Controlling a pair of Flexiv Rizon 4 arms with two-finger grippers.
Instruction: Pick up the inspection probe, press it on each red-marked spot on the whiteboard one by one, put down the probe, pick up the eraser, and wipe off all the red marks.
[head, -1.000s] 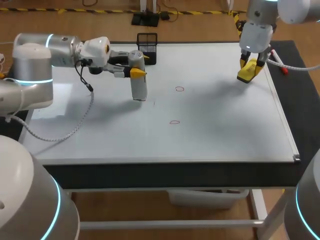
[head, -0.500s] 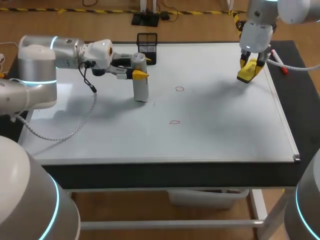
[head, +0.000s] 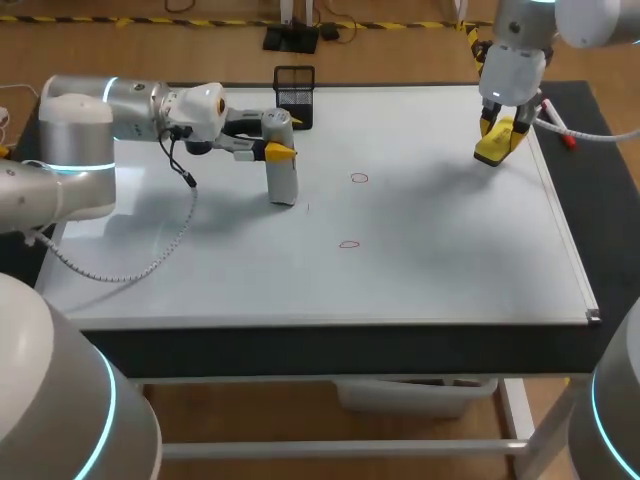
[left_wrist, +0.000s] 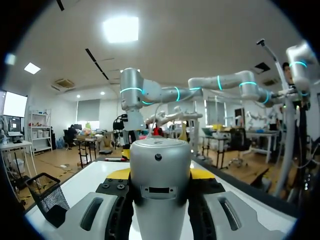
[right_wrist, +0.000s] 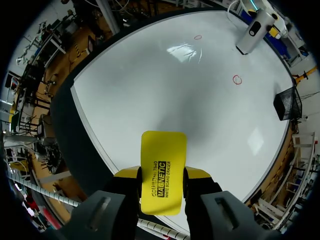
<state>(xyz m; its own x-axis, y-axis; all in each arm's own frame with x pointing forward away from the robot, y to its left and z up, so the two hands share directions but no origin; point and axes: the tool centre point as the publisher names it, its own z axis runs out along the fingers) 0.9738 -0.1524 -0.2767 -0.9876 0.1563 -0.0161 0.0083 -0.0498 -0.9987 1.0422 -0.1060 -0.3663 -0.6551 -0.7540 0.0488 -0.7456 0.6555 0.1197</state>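
Left arm (head: 95, 120): enters from the left side, forearm roughly level above the table, wrist turned sideways. Left gripper (head: 283, 133): points toward the middle, fingers pressed from both sides on the upper body of the upright probe (head: 281, 178).

Right arm (head: 515, 40): drops in from the far right corner, wrist near vertical. Right gripper (head: 503, 130): points down, fingers clamped on the eraser (head: 492, 150).

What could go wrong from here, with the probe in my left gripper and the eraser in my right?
1. The inspection probe in the left gripper stands beside, not on, the two small red marks; a press could land off-target.
2. The right gripper holds the yellow eraser over the whiteboard; sweeping in early might wipe marks before probing, or meet the left gripper.
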